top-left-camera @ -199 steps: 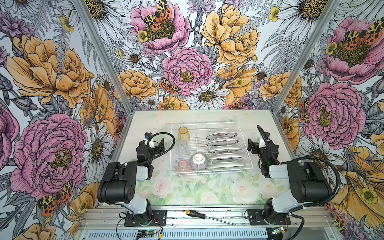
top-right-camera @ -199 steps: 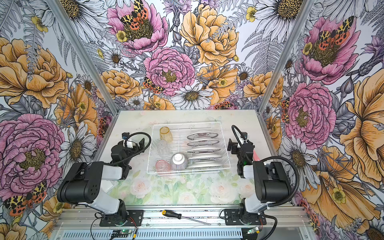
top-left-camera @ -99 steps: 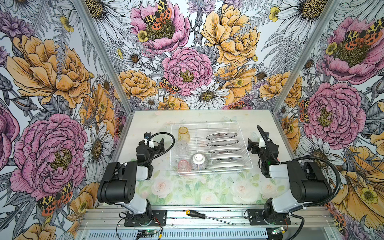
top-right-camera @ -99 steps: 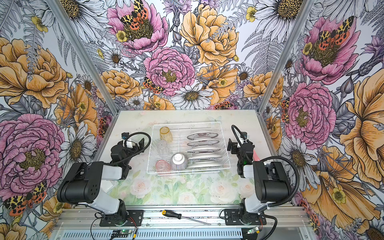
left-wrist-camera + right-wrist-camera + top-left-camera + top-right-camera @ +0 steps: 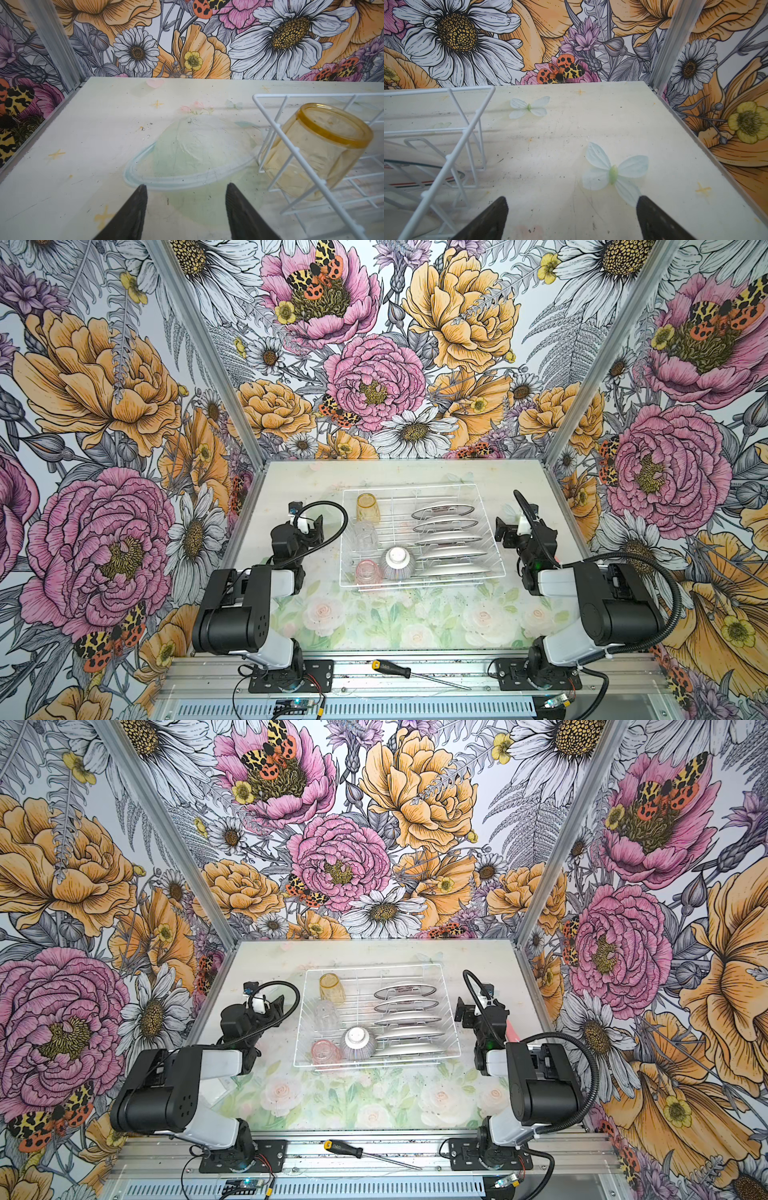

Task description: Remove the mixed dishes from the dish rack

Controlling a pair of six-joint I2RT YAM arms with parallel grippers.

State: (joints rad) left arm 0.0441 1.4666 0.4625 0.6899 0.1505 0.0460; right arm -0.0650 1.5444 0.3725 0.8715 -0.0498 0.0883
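Note:
The white wire dish rack point(image 5: 492, 539) sits mid-table in both top views. Its left side holds a yellow tumbler point(image 5: 368, 507) at the back, a clear tumbler point(image 5: 365, 534) and a pink tumbler point(image 5: 368, 571). Beside the pink one a ribbed greyish bowl point(image 5: 397, 563) lies upside down. Several plates point(image 5: 446, 526) stand on edge on the right. My left gripper point(image 5: 186, 187) hovers over bare table left of the rack, open about halfway, holding nothing; the yellow tumbler point(image 5: 315, 149) is close by. My right gripper point(image 5: 572, 200) is wide open and empty, just right of the rack point(image 5: 446, 90).
A screwdriver point(image 5: 401, 670) lies on the metal rail in front of the table. Floral walls close in the table on the left, back and right. Bare printed tabletop lies on either side of the rack and in front of it.
The left gripper's jaws stand narrower than before. The left arm has shifted slightly, the right arm has not, and no dish has moved.

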